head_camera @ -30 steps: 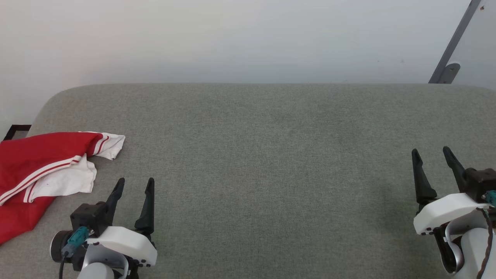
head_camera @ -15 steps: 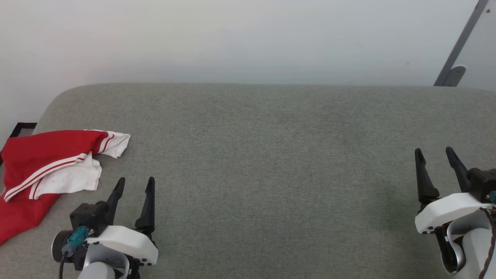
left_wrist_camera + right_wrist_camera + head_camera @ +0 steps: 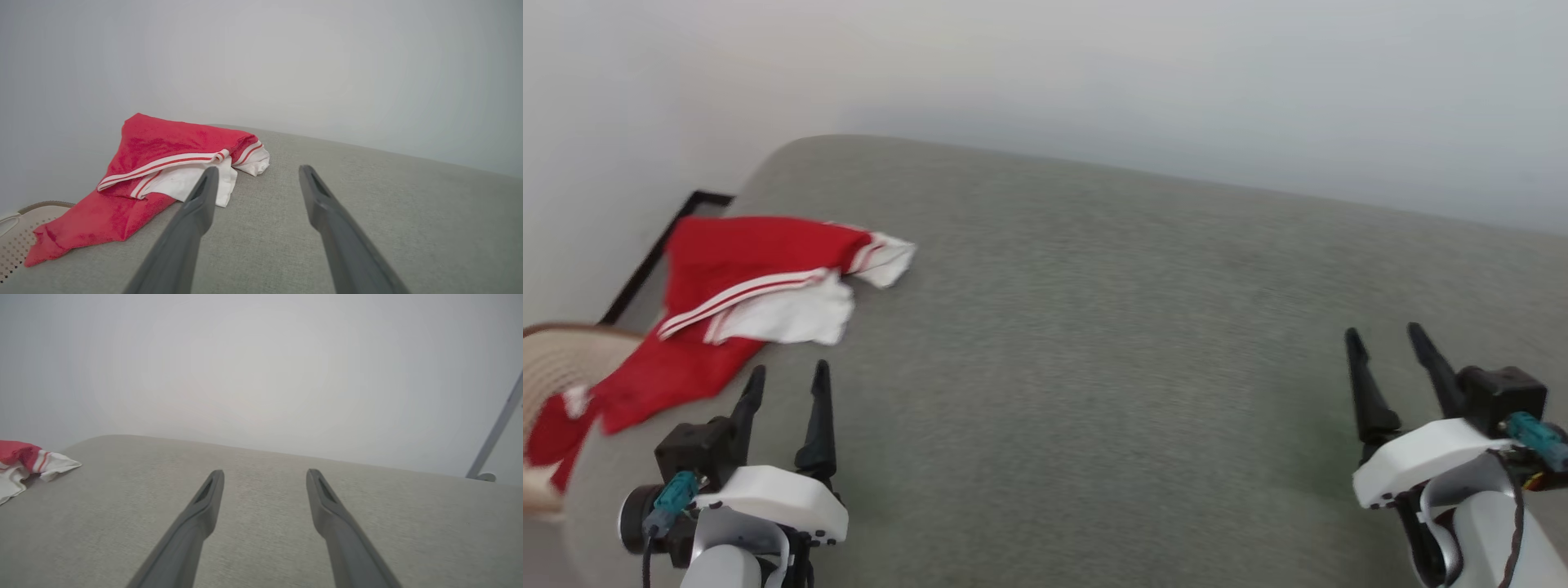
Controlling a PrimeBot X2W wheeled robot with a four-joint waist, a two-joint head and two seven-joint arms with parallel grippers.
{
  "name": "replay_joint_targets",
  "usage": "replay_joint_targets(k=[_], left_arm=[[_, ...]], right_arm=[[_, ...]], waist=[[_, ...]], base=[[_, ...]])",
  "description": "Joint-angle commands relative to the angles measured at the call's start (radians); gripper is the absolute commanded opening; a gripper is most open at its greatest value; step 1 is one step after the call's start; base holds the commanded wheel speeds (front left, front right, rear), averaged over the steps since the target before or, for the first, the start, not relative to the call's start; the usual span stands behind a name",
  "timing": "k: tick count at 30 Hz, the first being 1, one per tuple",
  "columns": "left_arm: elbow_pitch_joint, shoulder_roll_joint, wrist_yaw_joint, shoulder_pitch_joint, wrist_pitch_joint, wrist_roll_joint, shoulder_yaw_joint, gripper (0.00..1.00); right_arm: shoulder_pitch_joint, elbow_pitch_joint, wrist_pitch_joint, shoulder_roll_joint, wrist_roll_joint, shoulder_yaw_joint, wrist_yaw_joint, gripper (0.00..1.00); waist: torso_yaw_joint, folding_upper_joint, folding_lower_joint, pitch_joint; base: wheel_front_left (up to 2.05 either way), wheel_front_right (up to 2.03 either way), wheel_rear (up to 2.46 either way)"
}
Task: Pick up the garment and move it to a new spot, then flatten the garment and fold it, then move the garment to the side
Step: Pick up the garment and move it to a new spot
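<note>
Over the last second the whole head view has been swung to the left, so the camera, and not the cloth, is judged to have moved. The garment [image 3: 747, 253] is now seen more fully, and a pale basket [image 3: 556, 359] beside the left edge of the desk [image 3: 1094, 327] has come into the picture. The garment itself lies as it was, crumpled at the far left corner of the desk, with its near red end hanging over the left edge toward the basket. This turn is understood as preparation for the first pickup; no part of the task is done yet.

The left end effector [image 3: 790, 369] is held low at the near left, its fingers pointed to the far side and spread apart, with nothing between them. It is just on the near side of the white sleeve, but the cloth is not touched. The right end effector [image 3: 1383, 331] is kept well apart at the near right, also spread and empty.
</note>
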Motion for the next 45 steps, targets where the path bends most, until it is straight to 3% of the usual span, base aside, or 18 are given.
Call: replay_joint_targets(k=[1, 11, 23, 28, 32, 35, 38, 44, 45], left_arm=[[-0.005, -0.008, 0.009, 0.013, -0.004, 0.018, 0.018, 1.00], [-0.028, -0.033, 0.016, 0.054, -0.004, 0.046, 0.075, 1.00], [-0.137, -0.065, 0.045, 0.158, -0.003, -0.006, 0.181, 1.00], [-0.150, -0.066, 0.051, 0.170, -0.003, -0.031, 0.158, 1.00], [-0.125, -0.067, 0.030, 0.117, -0.003, 0.004, 0.112, 1.00], [-0.077, -0.043, 0.008, 0.036, -0.004, 0.036, 0.053, 1.00], [-0.011, 0.011, -0.004, -0.073, -0.003, 0.057, -0.011, 1.00], [0.199, 0.160, -0.009, -0.336, 0.083, -0.041, -0.173, 1.00], [0.199, 0.160, -0.009, -0.336, 0.083, -0.041, -0.173, 1.00]], right_arm=[[0.004, 0.000, -0.005, 0.008, 0.009, 0.015, 0.000, 1.00], [-0.026, 0.014, -0.005, 0.057, 0.034, 0.099, 0.000, 1.00], [-0.152, 0.081, -0.005, 0.098, 0.098, 0.315, 0.000, 1.00], [-0.169, 0.089, -0.005, 0.085, 0.119, 0.336, 0.000, 1.00], [-0.152, 0.082, -0.005, 0.071, 0.120, 0.309, 0.000, 1.00], [-0.126, 0.070, -0.005, 0.060, 0.111, 0.272, 0.000, 1.00], [-0.120, 0.051, -0.005, 0.066, 0.094, 0.259, 0.000, 1.00], [-0.145, 0.040, -0.005, 0.052, 0.075, 0.244, 0.000, 1.00], [-0.145, 0.040, -0.005, 0.052, 0.075, 0.244, 0.000, 1.00]], waist=[[0.100, 0.0000, -0.0001, -0.001], [0.287, 0.0000, -0.0001, 0.000], [0.316, 0.0000, -0.0001, 0.045], [0.315, 0.0000, -0.0001, 0.057], [0.308, 0.0000, -0.0001, 0.066], [0.300, 0.0000, -0.0001, 0.077], [0.246, 0.0000, -0.0001, 0.114], [0.121, 0.0000, -0.0001, 0.215], [0.121, 0.0000, -0.0001, 0.215]], base=[[0.00, 0.00, 0.00], [0.00, 0.00, 0.00], [0.00, 0.00, 0.00], [0.00, 0.00, 0.00], [0.00, 0.00, 0.00], [0.00, 0.00, 0.00], [0.00, 0.00, 0.00], [0.00, 0.00, 0.00], [0.00, 0.00, 0.00]])
